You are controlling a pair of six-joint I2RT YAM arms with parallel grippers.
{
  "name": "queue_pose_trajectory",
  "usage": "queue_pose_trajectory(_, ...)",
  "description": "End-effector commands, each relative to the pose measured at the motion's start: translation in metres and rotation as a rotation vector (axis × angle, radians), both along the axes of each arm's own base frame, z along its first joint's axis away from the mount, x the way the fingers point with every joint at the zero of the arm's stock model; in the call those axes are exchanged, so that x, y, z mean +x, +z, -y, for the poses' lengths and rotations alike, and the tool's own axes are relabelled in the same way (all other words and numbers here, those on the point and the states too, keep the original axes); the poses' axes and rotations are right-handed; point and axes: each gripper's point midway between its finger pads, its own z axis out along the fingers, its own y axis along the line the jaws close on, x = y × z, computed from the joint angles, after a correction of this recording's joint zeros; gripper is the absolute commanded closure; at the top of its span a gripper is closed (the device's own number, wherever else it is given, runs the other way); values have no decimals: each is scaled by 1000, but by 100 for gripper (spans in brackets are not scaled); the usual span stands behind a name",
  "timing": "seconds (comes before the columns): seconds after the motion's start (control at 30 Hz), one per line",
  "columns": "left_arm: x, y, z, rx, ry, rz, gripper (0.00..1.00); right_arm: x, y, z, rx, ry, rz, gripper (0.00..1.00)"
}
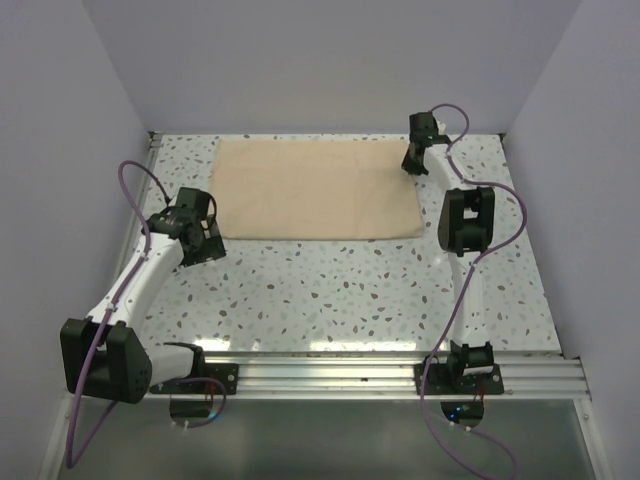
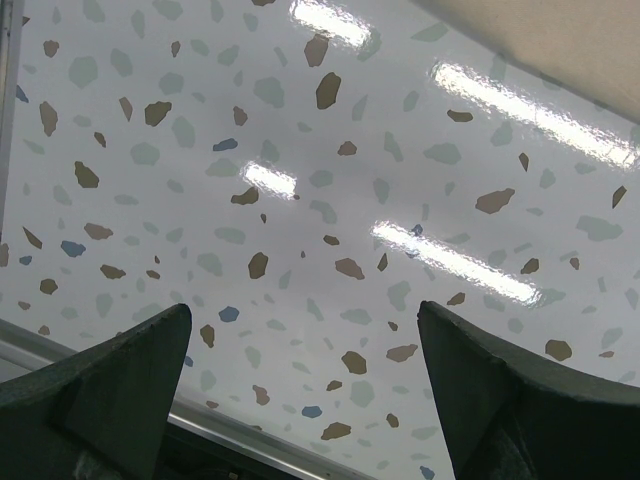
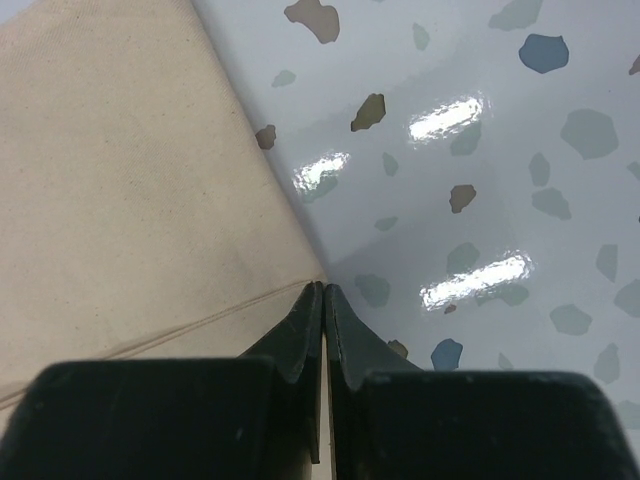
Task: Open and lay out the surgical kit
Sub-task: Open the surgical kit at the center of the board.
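The beige cloth wrap (image 1: 315, 188) lies flat and spread out at the back of the speckled table. My right gripper (image 1: 412, 160) is at the cloth's far right corner. In the right wrist view the gripper (image 3: 323, 290) is shut on the edge of the cloth (image 3: 120, 180). My left gripper (image 1: 210, 240) hovers just off the cloth's near left corner. It is open and empty (image 2: 303, 310) over bare table, with the cloth (image 2: 560, 40) at the top right of its view. The steel tray and the instruments are out of view.
A metal rail (image 1: 400, 370) runs along the table's near edge by the arm bases. Pale walls close in the left, back and right sides. A metal strip (image 2: 8, 100) edges the table on the left.
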Motion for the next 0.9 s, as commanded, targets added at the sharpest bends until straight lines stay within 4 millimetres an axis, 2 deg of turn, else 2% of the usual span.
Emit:
queue_pose_trajectory(0.0, 5, 2, 3, -10, 3, 28, 0, 4, 65, -8, -2, 8, 97, 100)
queue_pose_trajectory(0.23, 10, 10, 4, -17, 6, 51, 0, -9, 102, -22, -22, 41, 122, 100)
queue_pose_trajectory(0.33, 15, 17, 6, -25, 5, 73, 0, -17, 112, -27, -26, 57, 122, 100)
queue_pose_trajectory(0.47, 21, 27, 8, -36, 2, 99, 0, -28, 114, -34, -11, 74, 98, 100)
queue_pose_trajectory(0.53, 26, 35, 9, -42, 0, 123, 0, -34, 125, -38, -9, 82, 111, 100)
queue_pose_trajectory(0.7, 36, 49, 15, -70, -13, 156, 0, -56, 114, -37, -33, 78, 45, 100)
queue_pose_trajectory(0.87, 34, 45, 19, -91, -20, 160, 1, -84, 102, -30, -57, 64, -57, 100)
